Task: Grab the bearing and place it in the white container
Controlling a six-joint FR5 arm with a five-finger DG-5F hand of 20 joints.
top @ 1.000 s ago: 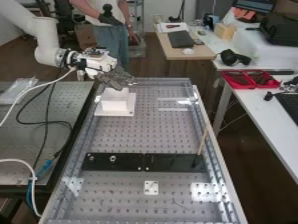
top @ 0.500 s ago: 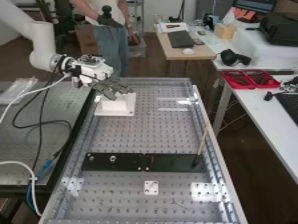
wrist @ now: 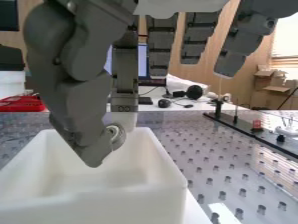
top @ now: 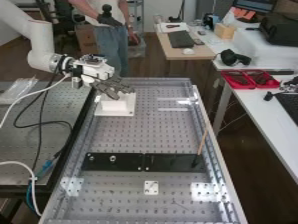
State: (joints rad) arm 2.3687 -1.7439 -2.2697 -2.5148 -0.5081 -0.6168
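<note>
In the high view the hand (top: 112,87) is over the white container (top: 116,106), at the far left of the perforated bench. The wrist view shows the hand (wrist: 73,95) with its thumb and one finger pinching the bearing (wrist: 117,135), a small metal ring partly covered by the thumb tip. Other fingers hang fairly straight. Below the bearing is the open top of the white container (wrist: 86,202), a square box with nothing visible on the part of its floor that shows.
A black plate (top: 113,161) with small metal fittings lies across the bench, joined by a second dark plate (top: 174,163) bearing a thin upright rod (top: 202,142). Metal rails (top: 211,145) edge the bench. Cables (top: 46,115) hang at the left.
Over the last second the hand has come down and slightly toward the bench's near end, to a place over the container. It has barely shifted in the last half second.
</note>
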